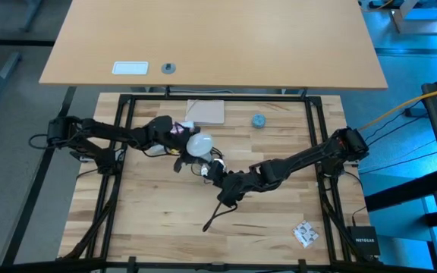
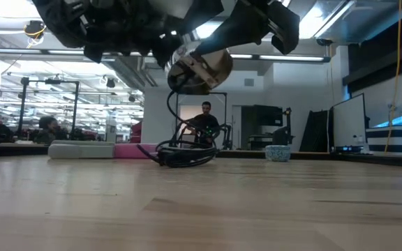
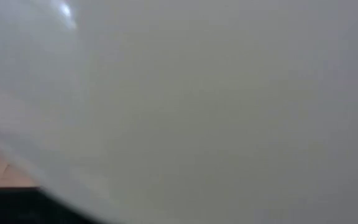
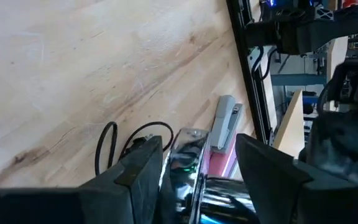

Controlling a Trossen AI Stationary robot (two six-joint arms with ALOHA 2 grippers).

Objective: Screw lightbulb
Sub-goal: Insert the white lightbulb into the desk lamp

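Wooden plank table (image 1: 158, 220) carried the work. The left gripper (image 1: 182, 144) pinched the frosted white bulb (image 1: 199, 142) above mid-table. The right gripper (image 4: 197, 163), jaws spread, straddled the shiny socket (image 4: 185, 163). Legible writing: 'NETGEAR' on the black box.

Black cord (image 1: 217, 212) crosses mid-table — bare wood (image 1: 165, 227) either side.

Lab/workshop: monitors (image 2: 347, 122), ceiling ducts (image 2: 128, 70), framed workbench (image 1: 203, 250).
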